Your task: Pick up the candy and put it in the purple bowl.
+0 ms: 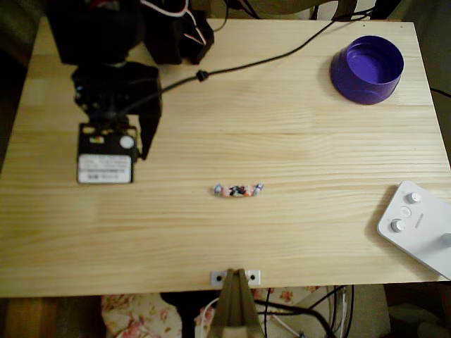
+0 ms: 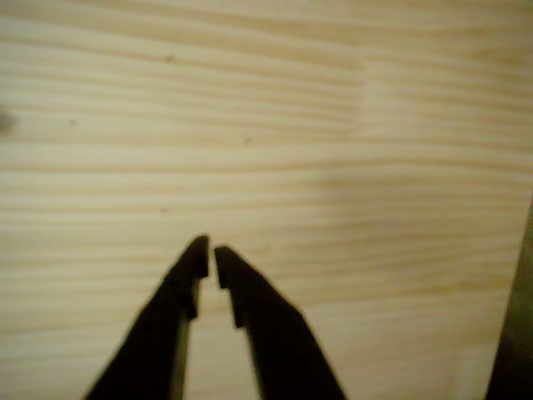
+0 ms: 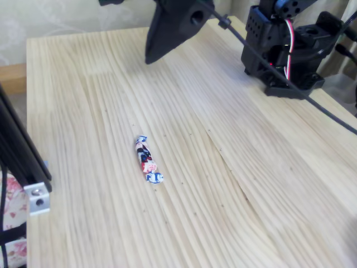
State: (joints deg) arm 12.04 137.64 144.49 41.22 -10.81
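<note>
Candy (image 1: 238,190): slim twisted-end sweet, pinkish-red wrapper, lying flat on the bare wooden table (image 1: 282,127) near its middle, nothing touching it; taken here as the reference point. Purple bowl (image 1: 367,69): well apart from the candy toward the far right corner in the overhead view, upright and apparently empty, presumably set clear to receive the drop. Gripper (image 2: 209,252): well to the left of the candy in the overhead view, raised off the wood, fingers nearly pressed together with a thin gap, holding nothing; seemingly parked before any approach. Wrapper markings too small to read; gripper cut off at the top in the fixed view (image 3: 167,33)
</note>
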